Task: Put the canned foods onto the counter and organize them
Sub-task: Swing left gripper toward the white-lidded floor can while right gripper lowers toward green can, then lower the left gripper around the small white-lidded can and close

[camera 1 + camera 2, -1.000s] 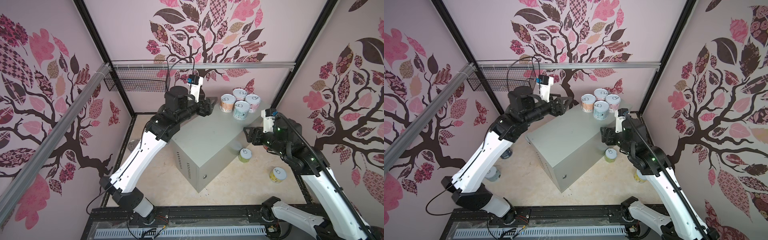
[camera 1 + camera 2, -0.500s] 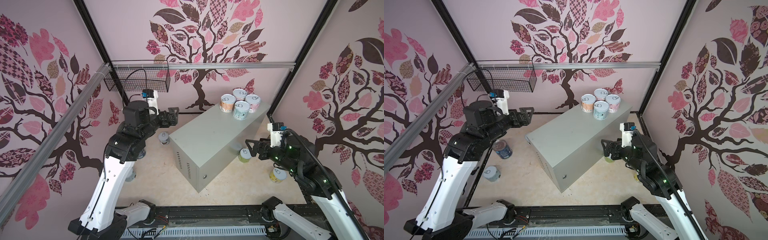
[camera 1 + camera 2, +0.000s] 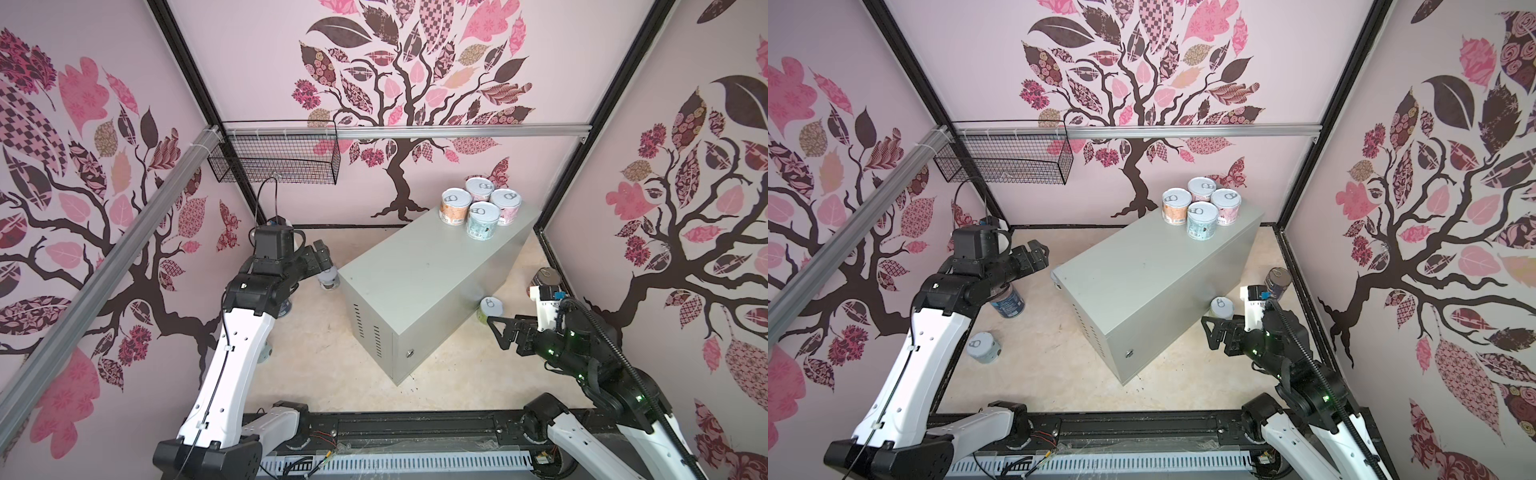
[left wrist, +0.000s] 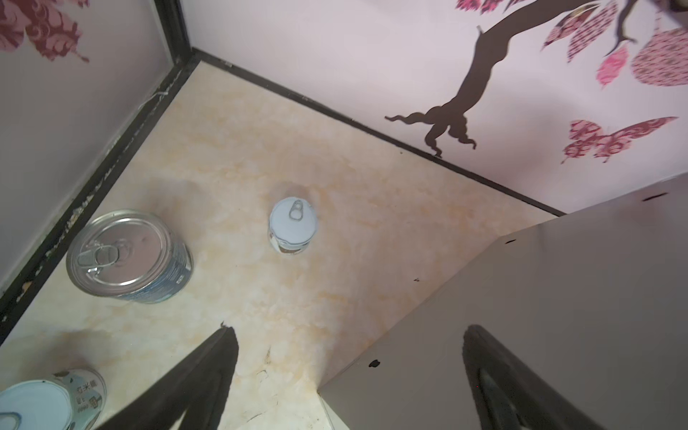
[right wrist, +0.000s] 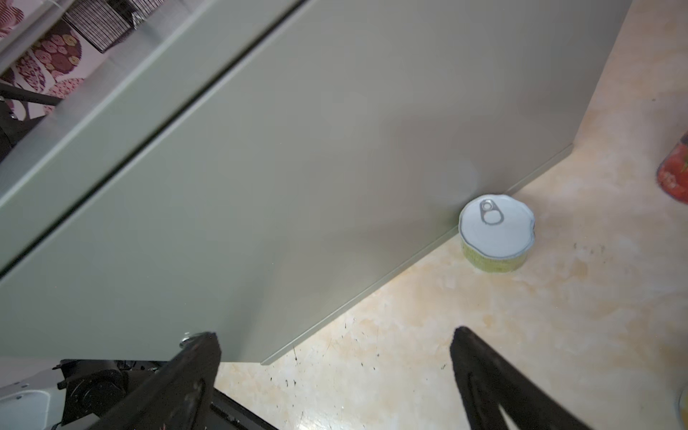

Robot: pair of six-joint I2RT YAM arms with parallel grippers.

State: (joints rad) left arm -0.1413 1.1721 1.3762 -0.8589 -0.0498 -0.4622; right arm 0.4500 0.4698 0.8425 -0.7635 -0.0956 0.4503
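Marbled floor (image 3: 316,374) holds the strays; four cans (image 3: 480,208) cluster on the desk (image 3: 415,274) at 1 o'clock. Left fingers (image 3: 1034,254), spread and empty, are at 10 near a pale can (image 4: 293,231). Right fingers (image 3: 500,330), likewise released, are at 4 facing a green can (image 5: 497,232) touching the desk wall. I'd straddle that one along the wall. At 11 the basket (image 3: 274,166) looks empty.

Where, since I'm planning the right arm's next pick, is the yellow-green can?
In both top views the yellow-green can stands on the floor at the foot of the counter, on its right, just ahead of the open right gripper.
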